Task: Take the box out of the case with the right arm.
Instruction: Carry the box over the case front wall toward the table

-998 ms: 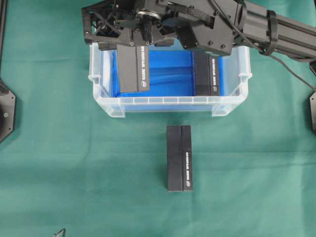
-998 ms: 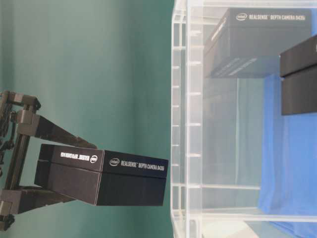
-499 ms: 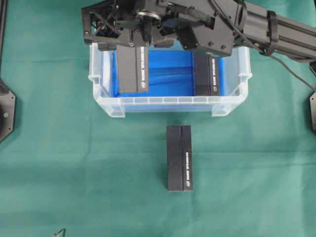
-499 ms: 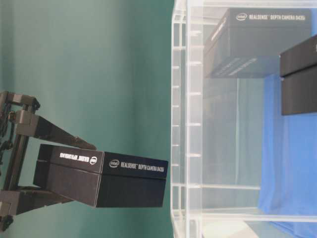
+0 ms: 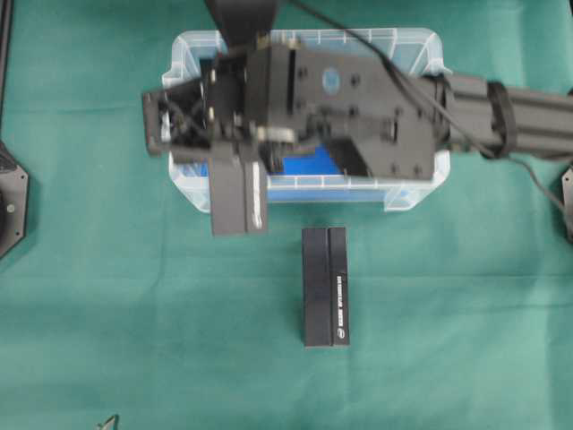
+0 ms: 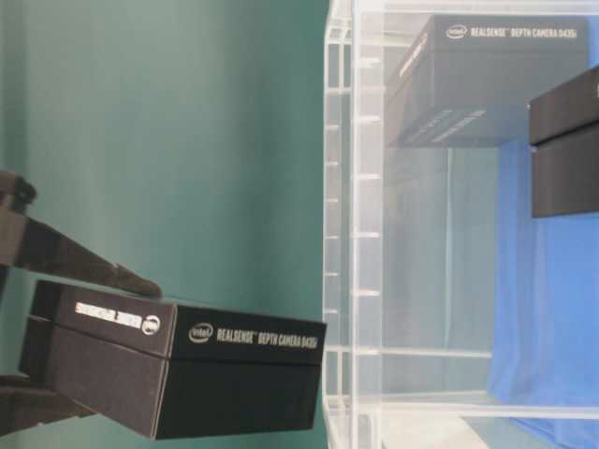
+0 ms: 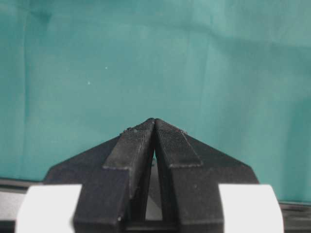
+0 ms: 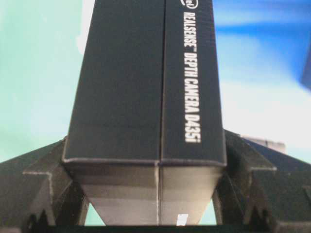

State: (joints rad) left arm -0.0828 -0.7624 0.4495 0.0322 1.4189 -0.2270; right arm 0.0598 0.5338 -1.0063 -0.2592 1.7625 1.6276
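Note:
My right gripper (image 5: 238, 176) is shut on a black box (image 5: 239, 202) labelled "RealSense Depth Camera D435i", its fingers clamped on the two long sides. In the overhead view the held box hangs over the front wall of the clear case (image 5: 358, 192), its free end past the rim. The right wrist view shows the box (image 8: 146, 87) filling the gap in the gripper (image 8: 146, 167). At table level the box (image 6: 187, 374) is clear of the case wall (image 6: 356, 234). The left gripper (image 7: 154, 122) is shut on nothing over green cloth.
A second black box (image 5: 325, 287) lies on the green cloth just in front of the case. Another black box (image 6: 487, 84) shows through the case's clear wall above the blue lining (image 6: 543, 309). The right forearm (image 5: 501, 116) spans the case. Black mounts (image 5: 11, 202) flank the table.
The right gripper has carried the box from over the case's left interior toward the front, so it now hangs over the front wall. The left gripper and the box on the cloth stay put.

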